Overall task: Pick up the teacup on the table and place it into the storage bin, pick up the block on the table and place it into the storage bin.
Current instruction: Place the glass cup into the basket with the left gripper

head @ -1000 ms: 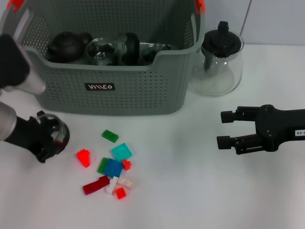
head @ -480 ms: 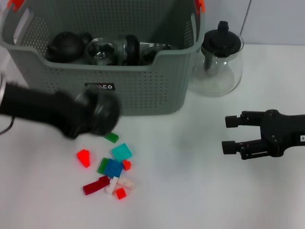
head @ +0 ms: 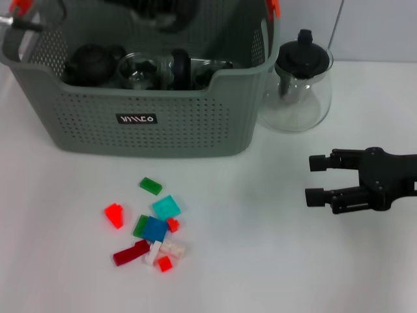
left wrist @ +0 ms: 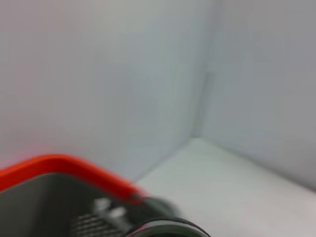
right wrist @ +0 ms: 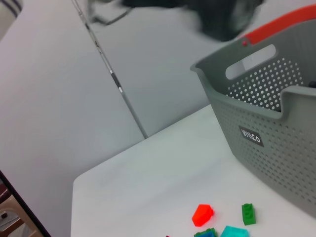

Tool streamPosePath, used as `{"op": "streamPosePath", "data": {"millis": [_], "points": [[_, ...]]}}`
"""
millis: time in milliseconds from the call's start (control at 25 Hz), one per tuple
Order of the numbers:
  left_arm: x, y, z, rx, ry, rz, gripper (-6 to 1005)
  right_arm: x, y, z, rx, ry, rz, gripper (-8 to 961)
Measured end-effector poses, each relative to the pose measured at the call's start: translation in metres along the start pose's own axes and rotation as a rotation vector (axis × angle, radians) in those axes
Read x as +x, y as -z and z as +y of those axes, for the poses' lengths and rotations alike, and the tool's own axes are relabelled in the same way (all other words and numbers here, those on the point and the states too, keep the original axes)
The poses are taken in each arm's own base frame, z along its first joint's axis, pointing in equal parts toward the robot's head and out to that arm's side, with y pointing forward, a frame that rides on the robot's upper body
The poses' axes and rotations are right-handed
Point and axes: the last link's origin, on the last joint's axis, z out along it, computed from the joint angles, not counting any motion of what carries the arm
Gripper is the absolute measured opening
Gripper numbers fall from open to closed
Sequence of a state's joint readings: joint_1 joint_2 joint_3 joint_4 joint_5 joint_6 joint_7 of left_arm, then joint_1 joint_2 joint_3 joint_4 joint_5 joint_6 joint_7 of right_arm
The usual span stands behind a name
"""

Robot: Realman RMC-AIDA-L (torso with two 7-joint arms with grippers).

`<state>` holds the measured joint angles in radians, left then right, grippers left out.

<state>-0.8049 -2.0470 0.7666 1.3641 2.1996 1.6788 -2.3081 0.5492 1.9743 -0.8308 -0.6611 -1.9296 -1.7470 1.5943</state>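
Note:
The grey-green storage bin (head: 150,120) stands at the back left, and its perforated wall also shows in the right wrist view (right wrist: 276,128). My left gripper (head: 159,10) is a dark blur high over the bin's back half. I cannot make out a teacup in it, and no teacup stands on the table. Loose blocks lie in front of the bin: a red block (head: 115,214), a green one (head: 150,186), a cyan one (head: 167,207) and a blue one (head: 156,229). Far to their right, my right gripper (head: 316,178) hovers open and empty.
A glass teapot with a black lid (head: 301,85) stands right of the bin. Inside the bin lie a dark teapot (head: 91,62) and glass cups (head: 137,68). An orange handle crosses the left wrist view's lower left. White table stretches between blocks and right gripper.
My left arm swung from the table's front left, past the bin's front wall, up over the bin. The right gripper drifted slightly right. The blocks have not moved.

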Motion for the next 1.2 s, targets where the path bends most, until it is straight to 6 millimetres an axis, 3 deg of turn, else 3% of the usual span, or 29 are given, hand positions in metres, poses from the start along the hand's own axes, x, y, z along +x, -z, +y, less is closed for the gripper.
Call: {"op": "streamPosePath", "data": {"millis": [200,400,800,1200], "points": [[0.004,-0.03,-0.044,0.143,0.072,-0.078,47,-0.001,-0.002,-0.001,0.002,0.001,0.0,944],[-0.002,-0.05,-0.067,0.256,0.083,-0.159,50,-0.001,-0.003,-0.001,0.006,-0.003,-0.001,945],[-0.018,-0.074,-0.066,0.329,0.045,-0.326,56,0.0,-0.001,-0.002,0.016,-0.021,-0.001,945],[-0.038,-0.096,-0.066,0.382,0.023,-0.386,61,0.0,-0.004,-0.002,0.014,-0.016,0.006,945]]}}
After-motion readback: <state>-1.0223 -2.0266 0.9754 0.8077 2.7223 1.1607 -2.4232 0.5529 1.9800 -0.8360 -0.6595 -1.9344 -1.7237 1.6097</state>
